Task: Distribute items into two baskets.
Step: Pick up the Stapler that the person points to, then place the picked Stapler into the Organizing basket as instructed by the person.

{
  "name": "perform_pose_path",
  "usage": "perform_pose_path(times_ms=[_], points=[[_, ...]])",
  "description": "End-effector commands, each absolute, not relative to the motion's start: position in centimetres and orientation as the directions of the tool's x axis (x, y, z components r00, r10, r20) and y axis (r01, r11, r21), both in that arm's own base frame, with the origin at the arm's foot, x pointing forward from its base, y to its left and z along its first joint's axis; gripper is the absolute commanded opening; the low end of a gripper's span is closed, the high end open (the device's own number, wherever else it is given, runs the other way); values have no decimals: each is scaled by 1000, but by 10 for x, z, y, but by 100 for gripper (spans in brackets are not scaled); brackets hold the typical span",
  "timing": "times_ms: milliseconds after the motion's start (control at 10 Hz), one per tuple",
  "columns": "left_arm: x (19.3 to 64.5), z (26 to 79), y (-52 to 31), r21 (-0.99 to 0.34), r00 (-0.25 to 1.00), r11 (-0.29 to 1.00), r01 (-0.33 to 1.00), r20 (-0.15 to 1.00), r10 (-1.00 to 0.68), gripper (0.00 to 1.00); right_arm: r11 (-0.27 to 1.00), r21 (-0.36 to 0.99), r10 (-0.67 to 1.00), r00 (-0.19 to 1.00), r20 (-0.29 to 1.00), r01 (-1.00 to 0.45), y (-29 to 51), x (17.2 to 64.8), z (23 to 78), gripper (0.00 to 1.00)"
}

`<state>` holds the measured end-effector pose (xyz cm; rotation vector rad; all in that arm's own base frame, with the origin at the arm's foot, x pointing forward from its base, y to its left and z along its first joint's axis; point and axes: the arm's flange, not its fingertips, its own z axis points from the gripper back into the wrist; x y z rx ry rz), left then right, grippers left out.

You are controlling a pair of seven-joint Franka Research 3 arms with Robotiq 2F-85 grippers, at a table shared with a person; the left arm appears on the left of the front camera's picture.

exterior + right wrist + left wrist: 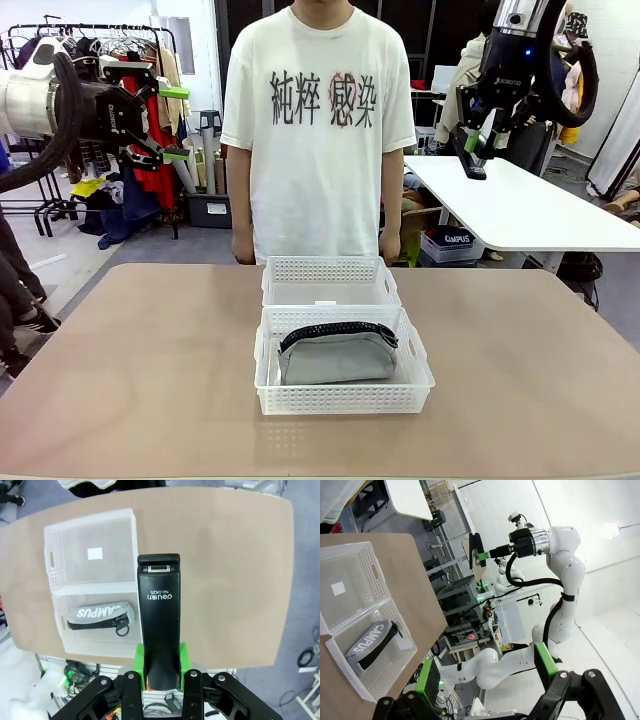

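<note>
Right gripper (480, 150), clamped on a small black plastic stapler (159, 610) and held high, likely bound for the empty far white lattice basket (330, 268), since the grey fabric pouch (335, 362) occupies the near basket (340, 400).

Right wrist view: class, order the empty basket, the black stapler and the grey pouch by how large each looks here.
1. Empty basket and stapler: close to a tie; the stapler, held in the right gripper next to the camera, looks inflated.
2. Grey pouch: clearly smallest in the picture.
</note>
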<state>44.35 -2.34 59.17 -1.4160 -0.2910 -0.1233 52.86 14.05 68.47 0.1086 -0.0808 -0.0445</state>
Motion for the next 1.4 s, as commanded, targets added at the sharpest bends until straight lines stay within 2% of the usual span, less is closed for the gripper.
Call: perform_pose_path(times_ms=[0, 1300], points=[[442, 593, -22, -956, 958, 139, 259, 272, 86, 100, 993, 114, -50, 996, 74, 41, 140, 528, 683, 0], [442, 593, -22, -956, 958, 139, 259, 272, 86, 100, 993, 114, -50, 996, 74, 41, 140, 528, 683, 0]])
